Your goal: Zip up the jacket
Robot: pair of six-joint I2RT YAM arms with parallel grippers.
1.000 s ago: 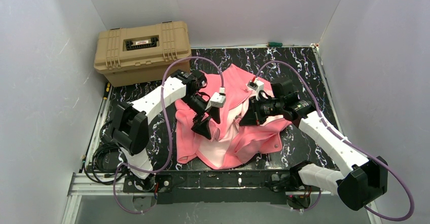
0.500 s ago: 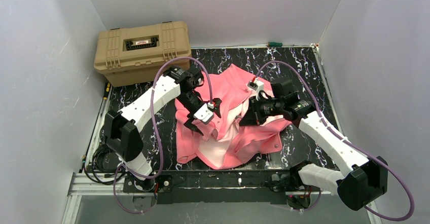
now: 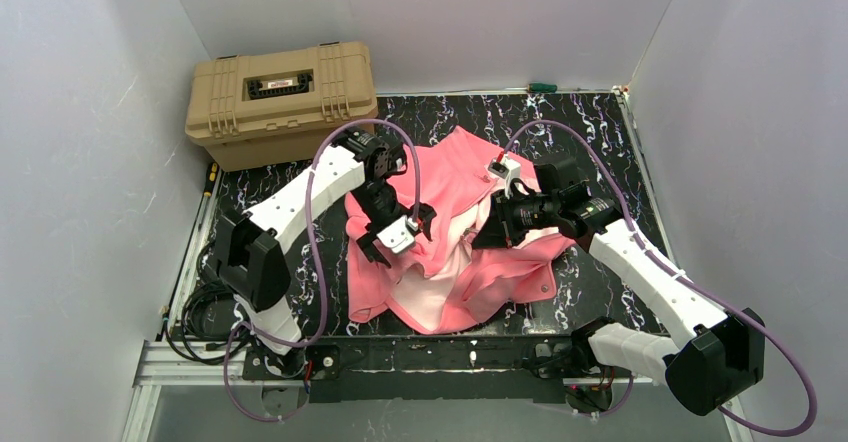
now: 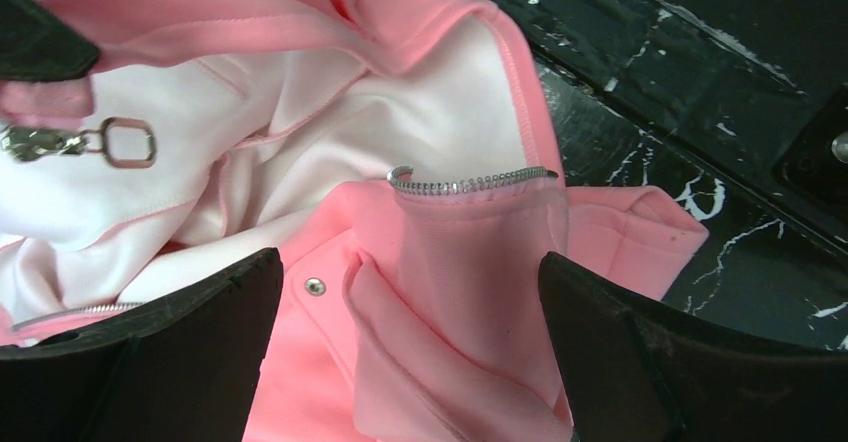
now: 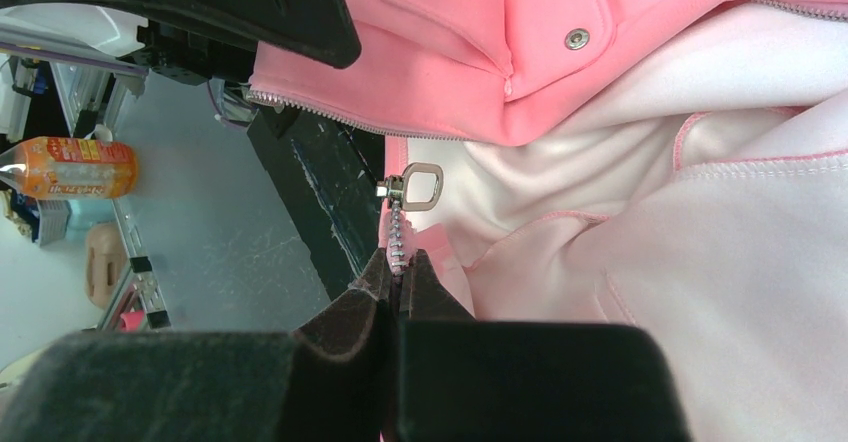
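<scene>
Your right pincer [image 5: 400, 262] is pinched on the zipper tape [image 5: 396, 232], just below the slider pull [image 5: 422, 184]. Your left pincer [image 4: 408, 267] is spread wide, with the other front edge's zipper teeth [image 4: 470, 180] between its fingers. The jacket [image 3: 470, 177] lies crumpled and unzipped, lining showing, mid-surface [image 3: 590, 122] between both arms. The tan case [image 3: 280, 97] is at the far left.
</scene>
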